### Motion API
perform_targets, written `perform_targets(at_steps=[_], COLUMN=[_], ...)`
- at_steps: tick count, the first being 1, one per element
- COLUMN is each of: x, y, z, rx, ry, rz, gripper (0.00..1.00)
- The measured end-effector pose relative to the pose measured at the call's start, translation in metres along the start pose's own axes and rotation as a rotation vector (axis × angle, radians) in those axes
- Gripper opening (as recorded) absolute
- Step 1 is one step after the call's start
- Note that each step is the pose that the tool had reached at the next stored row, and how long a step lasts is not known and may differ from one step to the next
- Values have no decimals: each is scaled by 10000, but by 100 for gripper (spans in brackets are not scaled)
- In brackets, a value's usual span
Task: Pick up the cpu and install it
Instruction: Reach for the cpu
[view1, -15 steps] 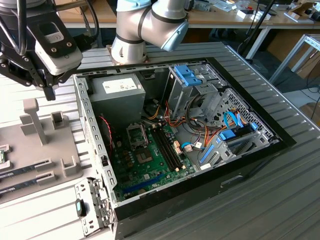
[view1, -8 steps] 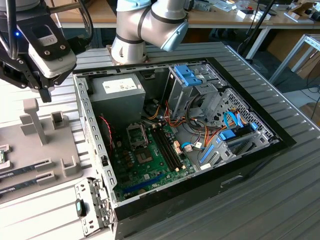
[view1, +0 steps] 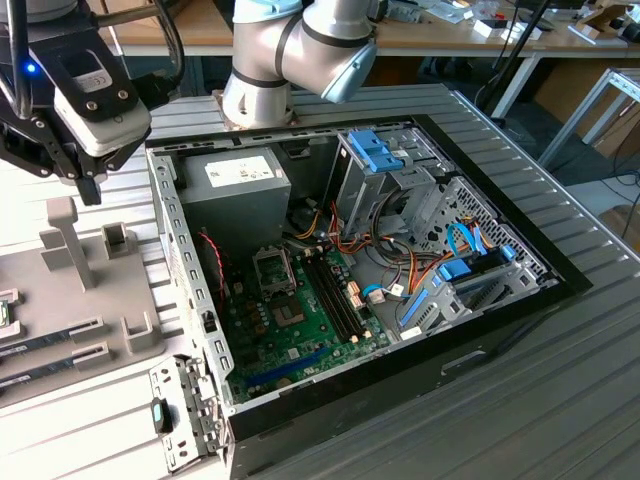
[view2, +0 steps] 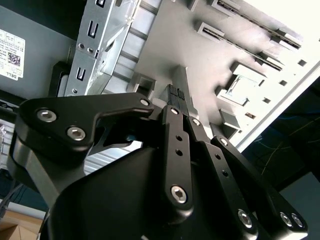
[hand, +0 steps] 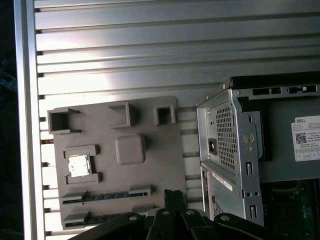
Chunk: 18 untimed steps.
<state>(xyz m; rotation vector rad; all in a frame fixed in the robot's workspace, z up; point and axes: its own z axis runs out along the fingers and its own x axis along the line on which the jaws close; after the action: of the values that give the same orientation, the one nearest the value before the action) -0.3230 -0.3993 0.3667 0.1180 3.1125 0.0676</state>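
The cpu (hand: 79, 165) is a small square chip with a silvery top. It lies flat in a recessed holder on the grey fixture plate (hand: 150, 165) beside the computer case. My gripper (hand: 173, 196) hangs above that plate, apart from the cpu, near the plate's edge toward the case. Its black fingers (view2: 176, 100) are shut together with nothing between them. In the exterior view the gripper (view1: 88, 188) hovers over the plate's upright post (view1: 62, 238) at the exterior view's left. The motherboard's socket (view1: 275, 268) sits inside the open case.
The open computer case (view1: 190, 290) lies on a ribbed metal table (view1: 560, 380), with the green motherboard (view1: 300, 335), power supply (view1: 235, 190), drive cages and cables inside. Long memory sticks (hand: 105, 196) rest in slots on the fixture plate. The arm's base (view1: 255, 95) stands behind the case.
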Motion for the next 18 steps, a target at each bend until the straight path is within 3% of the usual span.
perform_targets(at_steps=[18], x=[46], y=[-3], z=[0], rx=[-1], ry=[-1], rz=[1], gripper=[11])
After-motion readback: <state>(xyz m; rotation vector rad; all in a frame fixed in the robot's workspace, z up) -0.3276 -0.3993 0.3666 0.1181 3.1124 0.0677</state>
